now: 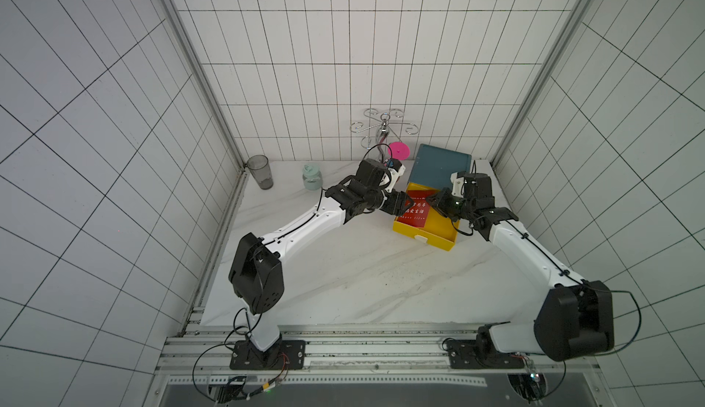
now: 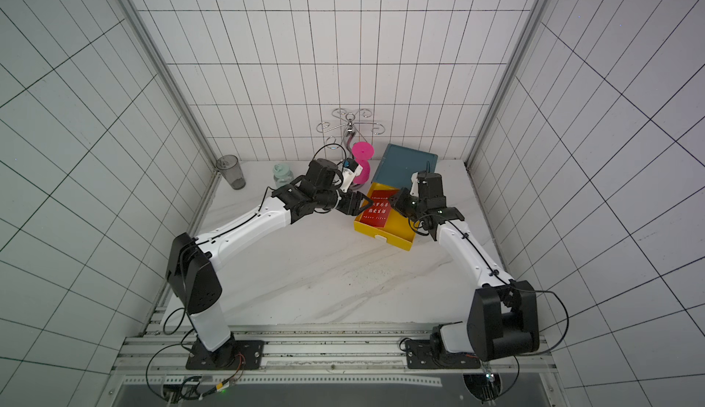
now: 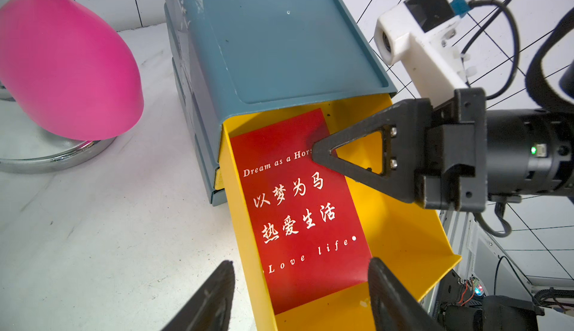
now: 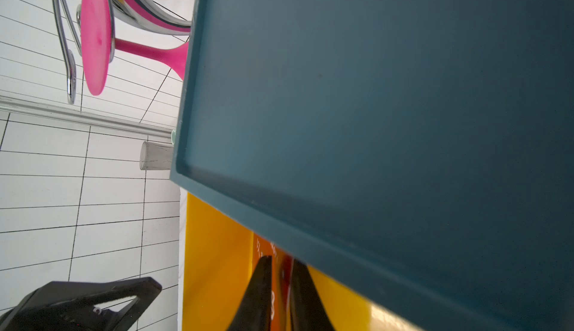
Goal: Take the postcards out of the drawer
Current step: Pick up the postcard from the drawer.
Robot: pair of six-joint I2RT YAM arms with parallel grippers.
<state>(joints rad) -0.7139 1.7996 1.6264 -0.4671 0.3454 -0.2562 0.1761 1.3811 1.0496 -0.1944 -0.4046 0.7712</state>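
Observation:
A yellow drawer (image 1: 442,227) (image 2: 398,231) stands pulled out of a blue-grey cabinet (image 1: 438,168) (image 3: 279,50). Inside lie the postcards: one red face with white lettering (image 1: 416,212) (image 2: 377,212) (image 3: 298,208) shows, and I cannot tell what is under it. My right gripper (image 1: 433,201) (image 2: 393,199) (image 4: 281,259) reaches in from the drawer's right side. Its fingers pinch the card's edge near the cabinet mouth, with a red sliver (image 4: 284,273) between them. My left gripper (image 1: 404,204) (image 3: 301,261) is open, with its fingers either side of the drawer's left wall.
A pink goblet (image 1: 398,151) (image 3: 68,71) hangs upside down on a chrome rack (image 1: 383,126) just left of the cabinet. A pale green jar (image 1: 312,177) and a grey tumbler (image 1: 260,172) stand at the back left. The tiled right wall is close to the drawer.

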